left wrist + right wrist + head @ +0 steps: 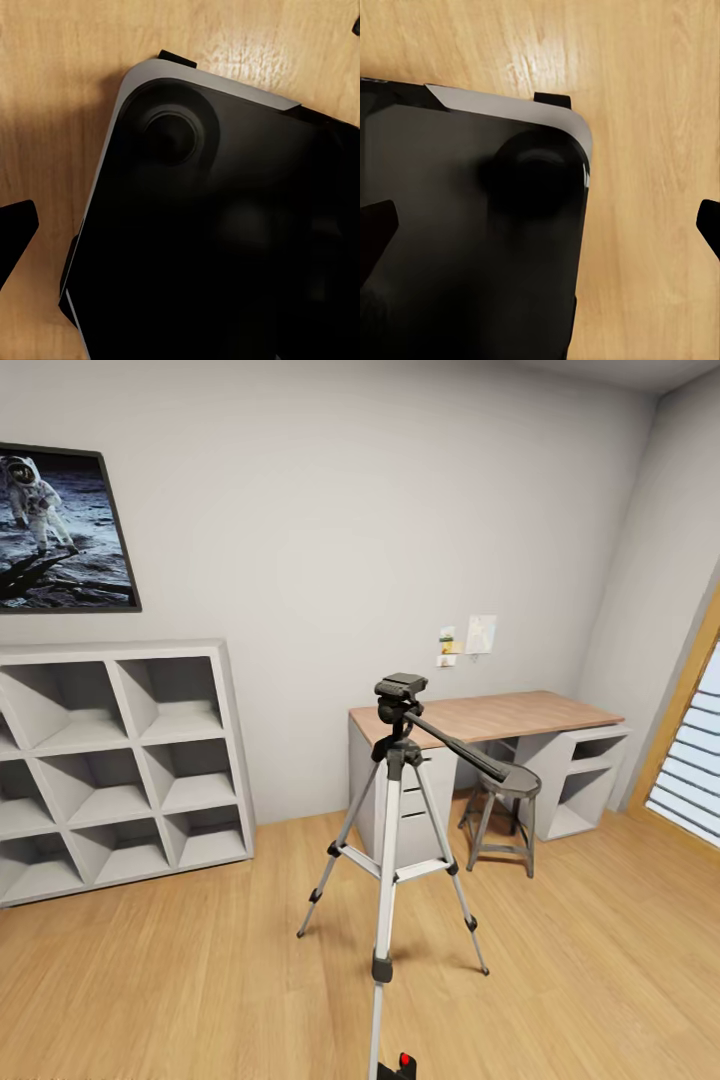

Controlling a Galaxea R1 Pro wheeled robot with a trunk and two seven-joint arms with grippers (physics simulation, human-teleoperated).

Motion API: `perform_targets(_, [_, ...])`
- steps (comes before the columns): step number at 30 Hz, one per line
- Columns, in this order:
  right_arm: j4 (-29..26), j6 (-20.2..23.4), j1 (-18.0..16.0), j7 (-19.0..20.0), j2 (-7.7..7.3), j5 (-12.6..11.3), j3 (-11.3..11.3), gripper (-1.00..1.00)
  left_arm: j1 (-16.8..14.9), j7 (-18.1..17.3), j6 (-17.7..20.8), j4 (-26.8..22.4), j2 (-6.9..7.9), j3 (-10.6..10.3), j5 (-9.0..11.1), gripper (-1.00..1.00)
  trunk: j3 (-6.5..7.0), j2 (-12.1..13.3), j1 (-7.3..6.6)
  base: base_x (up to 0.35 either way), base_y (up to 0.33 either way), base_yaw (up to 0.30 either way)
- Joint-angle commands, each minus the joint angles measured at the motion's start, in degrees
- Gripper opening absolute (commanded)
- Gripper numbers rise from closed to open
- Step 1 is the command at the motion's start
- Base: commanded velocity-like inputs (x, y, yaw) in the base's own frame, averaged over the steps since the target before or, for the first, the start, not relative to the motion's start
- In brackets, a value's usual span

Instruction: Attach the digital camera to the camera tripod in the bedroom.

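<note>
Zero attached: tripod (398, 830) head bare, camera (400, 1066) at its foot on floor; both hands look open, empty.

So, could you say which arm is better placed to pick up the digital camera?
Right, marginally: the digital camera lies on the floor slightly right of the head view's middle, by the near leg of the camera tripod, and the right gripper hangs open.

Tripod mid-floor, furniture along the far wall

The tall silver-white three-legged camera tripod (392, 830) stands at 12 o'clock; behind it at 1 o'clock the wood-topped white desk (490, 717), a short grey stool (503, 815) before it, possibly touching the pan handle; white cube shelf (115, 765) at 10 o'clock.
</note>
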Motion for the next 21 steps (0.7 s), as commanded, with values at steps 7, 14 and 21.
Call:
perform_targets(7, [0.0, -0.1, 0.0, 0.0, -0.29, 0.3, 0.7, 1.0, 0.0, 0.0, -0.1, -0.1, -0.07, 0.0, 0.2, 1.0, -0.05, 0.0, 0.0, 0.0, 0.0, 0.02])
perform_targets(14, [0.1, -0.1, 0.0, 0.5, -0.42, 0.3, 0.8, 1.0, 0.0, 0.0, -0.1, -0.1, -0.07, 0.0, 0.2, 1.0, -0.05, 0.0, 0.0, 0.0, 0.0, 0.003])
perform_targets(21, [0.0, -0.1, 0.0, 0.1, -0.24, 0.3, 0.6, 1.0, 0.0, 0.0, -0.1, 0.0, -0.08, 0.0, 0.2, 1.0, -0.05, 0.0, 0.0, 0.0, 0.0, 0.0])
